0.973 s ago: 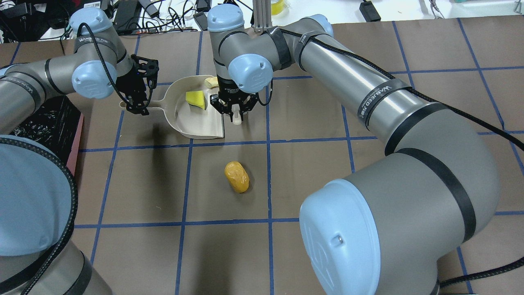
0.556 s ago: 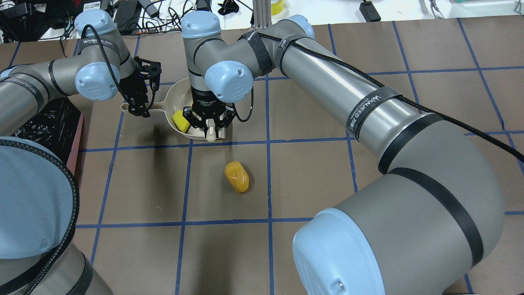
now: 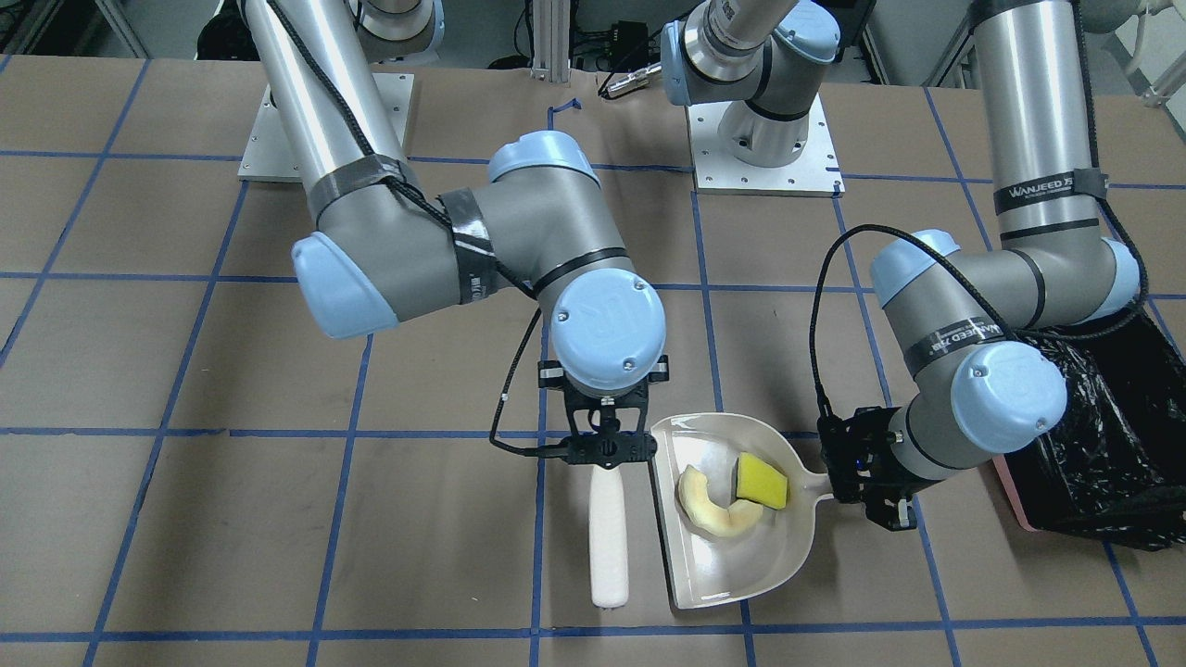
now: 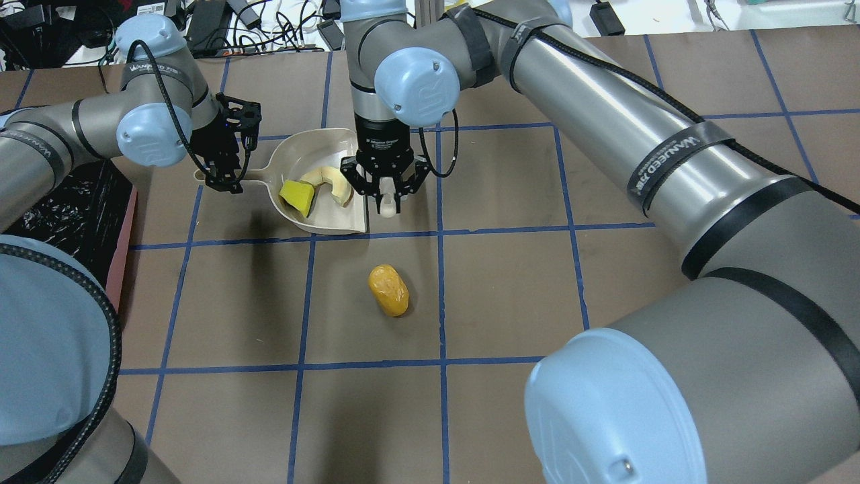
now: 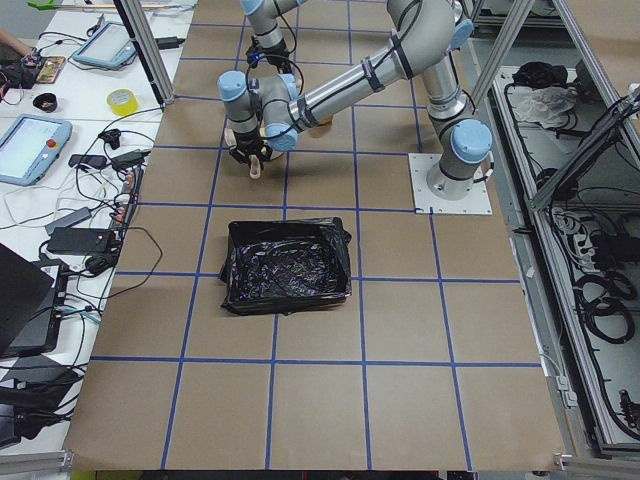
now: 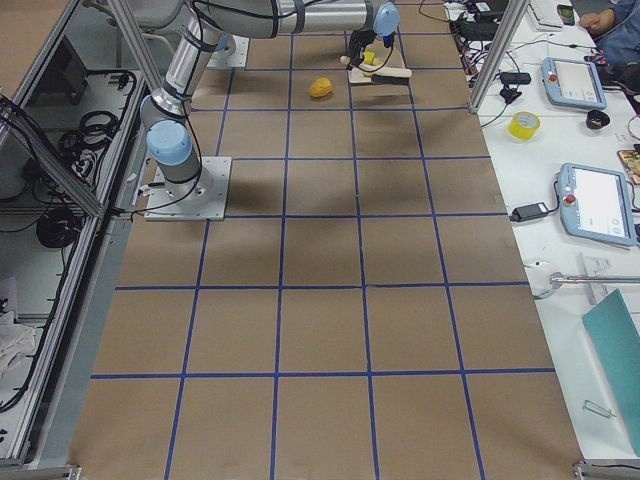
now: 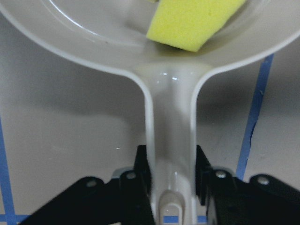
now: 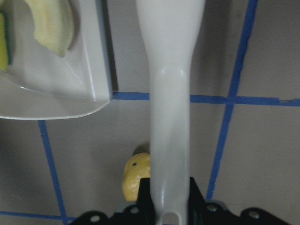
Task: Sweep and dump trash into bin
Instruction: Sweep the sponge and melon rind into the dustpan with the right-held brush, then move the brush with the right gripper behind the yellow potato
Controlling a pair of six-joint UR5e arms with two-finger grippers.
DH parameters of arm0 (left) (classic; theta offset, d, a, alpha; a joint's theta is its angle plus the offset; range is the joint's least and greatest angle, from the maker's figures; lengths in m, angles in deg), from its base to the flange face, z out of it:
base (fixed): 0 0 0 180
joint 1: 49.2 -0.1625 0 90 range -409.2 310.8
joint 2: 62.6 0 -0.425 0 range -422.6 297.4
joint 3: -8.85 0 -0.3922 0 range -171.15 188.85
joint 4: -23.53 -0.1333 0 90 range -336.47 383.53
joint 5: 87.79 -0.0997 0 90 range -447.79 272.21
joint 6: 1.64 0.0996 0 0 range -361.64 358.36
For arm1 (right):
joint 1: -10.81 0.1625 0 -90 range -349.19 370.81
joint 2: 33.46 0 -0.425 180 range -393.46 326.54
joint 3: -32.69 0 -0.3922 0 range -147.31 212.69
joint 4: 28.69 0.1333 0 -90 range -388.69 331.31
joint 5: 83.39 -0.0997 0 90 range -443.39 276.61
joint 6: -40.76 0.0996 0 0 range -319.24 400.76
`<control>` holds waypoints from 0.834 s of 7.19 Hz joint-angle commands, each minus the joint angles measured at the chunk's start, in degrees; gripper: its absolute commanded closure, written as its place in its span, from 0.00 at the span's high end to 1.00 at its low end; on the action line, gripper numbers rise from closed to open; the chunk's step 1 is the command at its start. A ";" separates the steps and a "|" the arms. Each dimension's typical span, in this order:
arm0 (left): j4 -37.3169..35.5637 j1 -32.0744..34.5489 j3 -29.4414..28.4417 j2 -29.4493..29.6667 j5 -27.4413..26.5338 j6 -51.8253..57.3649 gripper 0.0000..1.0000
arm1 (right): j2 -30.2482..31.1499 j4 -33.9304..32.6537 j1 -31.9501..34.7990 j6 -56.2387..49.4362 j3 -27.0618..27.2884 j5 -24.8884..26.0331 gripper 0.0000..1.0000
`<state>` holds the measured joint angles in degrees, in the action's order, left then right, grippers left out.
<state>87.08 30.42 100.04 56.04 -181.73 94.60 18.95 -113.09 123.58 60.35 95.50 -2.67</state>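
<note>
The cream-white dustpan [image 4: 309, 151] lies on the table with the yellow-green wedge [image 4: 297, 196] and the pale crescent slice [image 4: 329, 181] inside it. Both also show in the front view, the wedge [image 3: 762, 480] and the slice [image 3: 709, 505]. My left gripper [image 4: 225, 178] is shut on the dustpan handle [image 7: 171, 117]. My right gripper [image 4: 386, 195] is shut on a white sweeping tool [image 3: 607, 537], just right of the pan's open edge. The tan-orange lump [image 4: 388, 290] lies alone on the table nearer me. The bin [image 4: 80, 202], lined in black, stands at the left edge.
The table is brown paper with blue tape grid lines. In the front view the bin [image 3: 1015, 491] sits just behind my left arm's elbow. My right arm stretches across the middle of the table above the lump.
My right gripper swept the tool into the pan and drew back to its open edge. The crescent slice went from the pan's far rim into it. The wedge slid toward the handle.
</note>
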 commanded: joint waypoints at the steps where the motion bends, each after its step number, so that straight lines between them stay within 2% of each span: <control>1: 0.09 -0.25 3.97 -4.01 -6.39 2.81 0.23 | 4.96 7.03 -4.03 -1.66 0.90 4.18 0.00; 2: 0.08 -0.16 7.82 -6.56 -7.48 2.99 0.23 | 8.47 10.37 -4.04 0.17 5.00 4.35 0.00; 4: 0.00 -0.07 13.64 -11.74 -9.68 3.61 0.23 | 20.66 7.78 -3.78 6.05 21.13 4.09 0.00; 5: 0.00 0.28 17.40 -14.38 -9.60 3.34 0.23 | 24.72 6.81 -3.78 8.43 27.39 3.14 0.00; 6: -0.61 0.63 19.79 -16.14 -9.69 2.65 0.23 | 27.02 5.84 -2.65 11.58 31.10 2.78 0.00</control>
<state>86.93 30.65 116.32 42.54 -191.20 97.81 41.72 -105.98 120.03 68.20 120.19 0.72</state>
